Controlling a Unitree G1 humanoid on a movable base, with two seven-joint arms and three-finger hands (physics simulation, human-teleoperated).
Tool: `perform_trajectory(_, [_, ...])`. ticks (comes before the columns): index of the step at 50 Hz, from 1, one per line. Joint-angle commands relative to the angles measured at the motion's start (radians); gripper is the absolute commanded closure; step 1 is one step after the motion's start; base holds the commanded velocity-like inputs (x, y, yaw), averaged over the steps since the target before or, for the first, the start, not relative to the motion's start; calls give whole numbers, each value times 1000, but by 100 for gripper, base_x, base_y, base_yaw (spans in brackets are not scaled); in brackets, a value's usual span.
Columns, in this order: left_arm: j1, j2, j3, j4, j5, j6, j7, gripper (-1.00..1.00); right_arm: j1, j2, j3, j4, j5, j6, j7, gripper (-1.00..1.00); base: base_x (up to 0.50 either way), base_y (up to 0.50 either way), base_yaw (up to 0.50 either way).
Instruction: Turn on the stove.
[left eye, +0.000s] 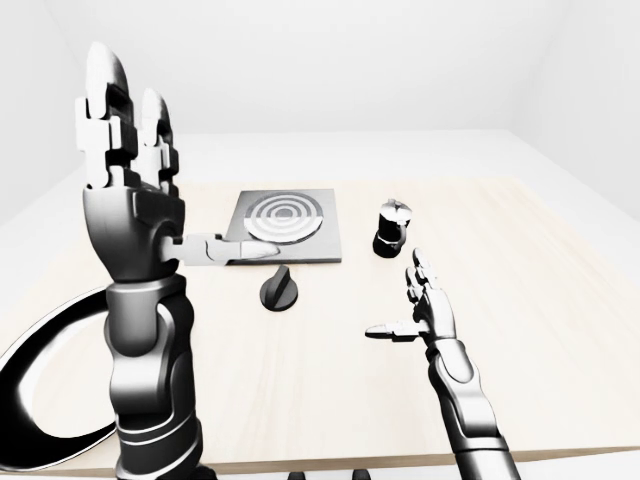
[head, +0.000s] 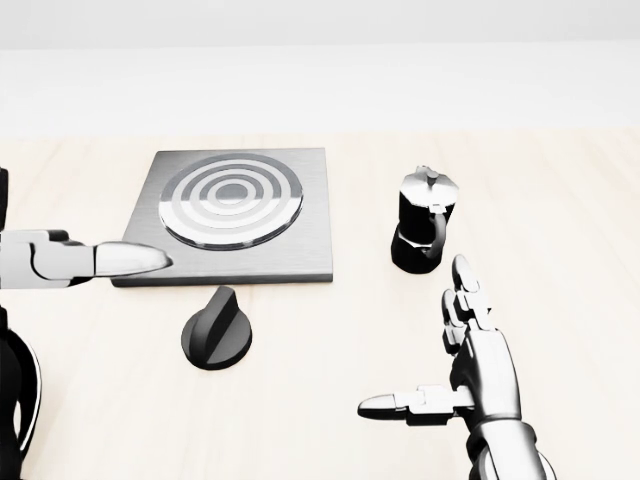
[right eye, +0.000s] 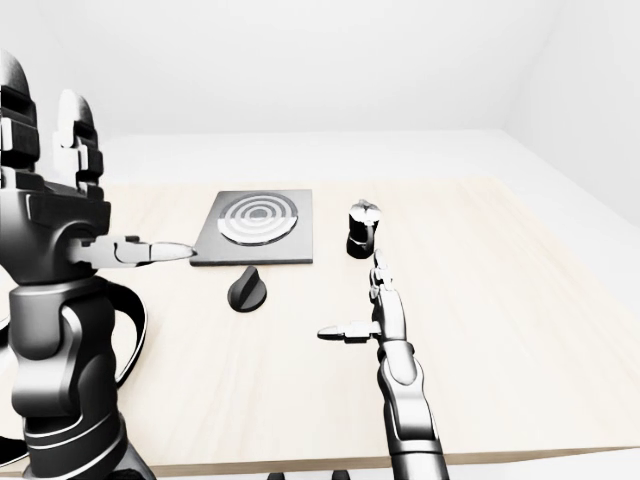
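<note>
Sticking straight up on the left of the left-eye view, the left hand (left eye: 130, 205) is raised high above the counter (left eye: 560, 300), forearm vertical, two fingers (left eye: 105, 110) pointing at the ceiling and the thumb jutting out sideways toward the stove (head: 232, 215). Fingers are spread, nothing in them. In the head view you only catch that thumb poking in from the left edge, hovering over the stove's lower left corner.

Stove is a grey square plate with ring burner, sitting flat on the counter in the upper middle of the head view. Its black knob (head: 217, 331) sits on the counter just below the plate, off the stove, pointer ridge tilted up and to the right. No hand is touching it.

Right hand (head: 470, 375) is low at the bottom right, hovering over the counter, fingers straight and pointing away, thumb out to the left, empty too. A black moka pot (head: 422, 233) stands upright right of the stove, just above that hand. A curved black-and-white object (left eye: 40, 390) shows at the left edge; can't tell what it is.
</note>
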Motion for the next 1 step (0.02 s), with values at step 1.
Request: perform_trajectory(1, [-15, 29, 35, -68, -43, 0, 20, -100, -1, 0, -1, 0, 1, 3, -2, -100, 0, 0, 0])
